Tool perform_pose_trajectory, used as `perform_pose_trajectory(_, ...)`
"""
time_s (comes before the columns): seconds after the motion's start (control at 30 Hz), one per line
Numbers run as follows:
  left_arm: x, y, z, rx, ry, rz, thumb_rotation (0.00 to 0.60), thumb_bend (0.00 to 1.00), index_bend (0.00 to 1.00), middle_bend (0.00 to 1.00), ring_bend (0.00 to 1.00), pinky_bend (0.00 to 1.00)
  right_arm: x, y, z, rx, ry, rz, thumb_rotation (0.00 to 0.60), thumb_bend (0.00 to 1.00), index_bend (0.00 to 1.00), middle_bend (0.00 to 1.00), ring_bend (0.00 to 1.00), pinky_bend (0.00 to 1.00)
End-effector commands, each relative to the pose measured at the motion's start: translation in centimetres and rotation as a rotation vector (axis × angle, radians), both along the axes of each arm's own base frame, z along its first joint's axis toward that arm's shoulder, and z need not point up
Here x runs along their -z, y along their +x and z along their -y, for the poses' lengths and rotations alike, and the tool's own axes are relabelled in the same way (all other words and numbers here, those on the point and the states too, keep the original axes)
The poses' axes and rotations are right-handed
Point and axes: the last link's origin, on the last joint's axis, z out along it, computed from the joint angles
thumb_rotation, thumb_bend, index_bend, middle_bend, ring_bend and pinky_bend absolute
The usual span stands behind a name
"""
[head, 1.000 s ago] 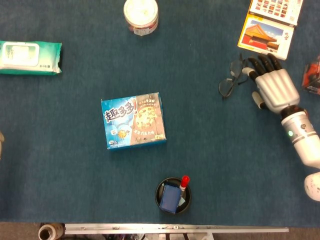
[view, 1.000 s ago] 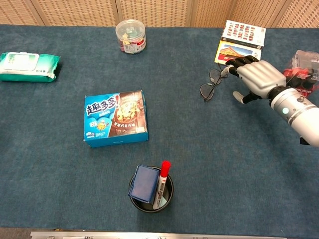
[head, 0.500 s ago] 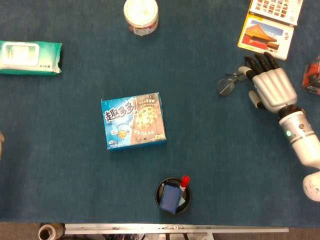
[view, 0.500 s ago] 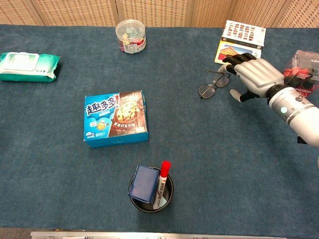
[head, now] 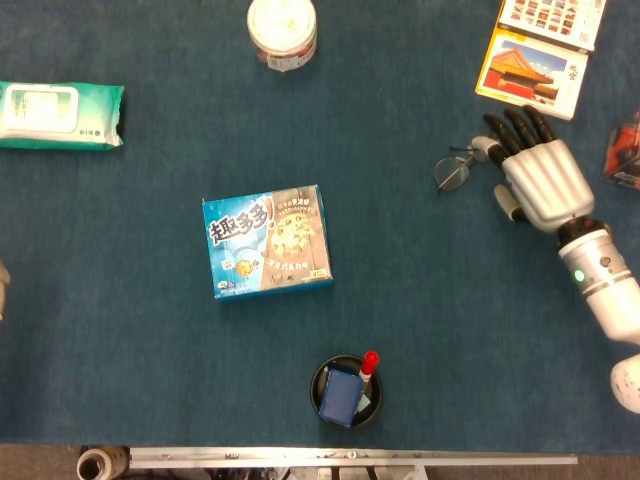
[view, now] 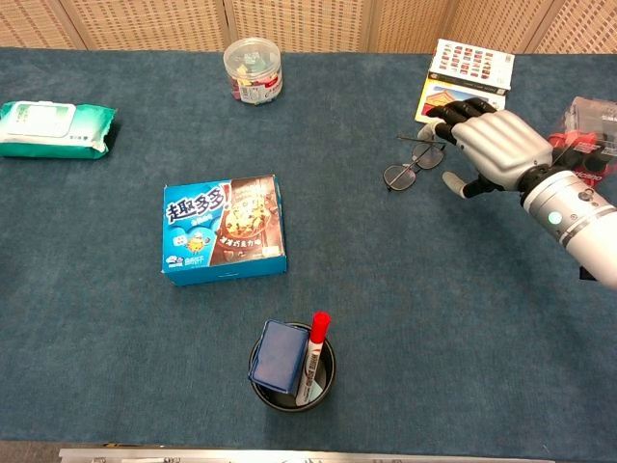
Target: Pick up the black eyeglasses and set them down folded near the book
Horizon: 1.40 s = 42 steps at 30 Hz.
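Eyeglasses (head: 455, 168) lie on the table just left of right hand (head: 537, 172), whose spread fingers hold nothing.

Book (head: 531, 62) and red item (head: 625, 150) flank the right hand (head: 538, 178).

- Setting: robot test bench, lab-type; staged tabletop, not a home.
- Table (view: 463, 318) covered edge to edge in dark blue felt-like cloth; metal rail (head: 350, 458) along near edge.
- Backdrop: tan perforated panels (view: 289, 19), like partition screens.
- Unrelated props spaced well apart: snack box (view: 225, 229), wipes pack (view: 53, 128), clear jar (view: 253, 68), pen cup (view: 292, 362) with red marker, book (view: 463, 82).
- Metal robot arm (view: 578, 217) reaches in from the right.
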Motion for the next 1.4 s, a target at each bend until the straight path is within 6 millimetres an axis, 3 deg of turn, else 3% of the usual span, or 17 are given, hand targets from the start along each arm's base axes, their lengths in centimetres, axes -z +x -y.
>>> perform_pose_trajectory(0.03, 0.0, 0.0, 0.0, 0.000, 0.001, 0.001, 0.600, 0.48, 0.52, 0.45, 0.37, 0.46, 0.0, 0.0, 0.0, 0.000, 0.001, 0.001, 0.600, 0.38, 0.23, 0.10, 0.00, 0.05)
perform_pose_trajectory(1.4, -0.3, 0.1, 0.1, 0.003, 0.011, 0.009, 0.600, 0.48, 0.52, 0.45, 0.37, 0.46, 2.2, -2.9, -0.6, 0.065, 0.057, -0.060, 0.600, 0.38, 0.23, 0.10, 0.00, 0.05)
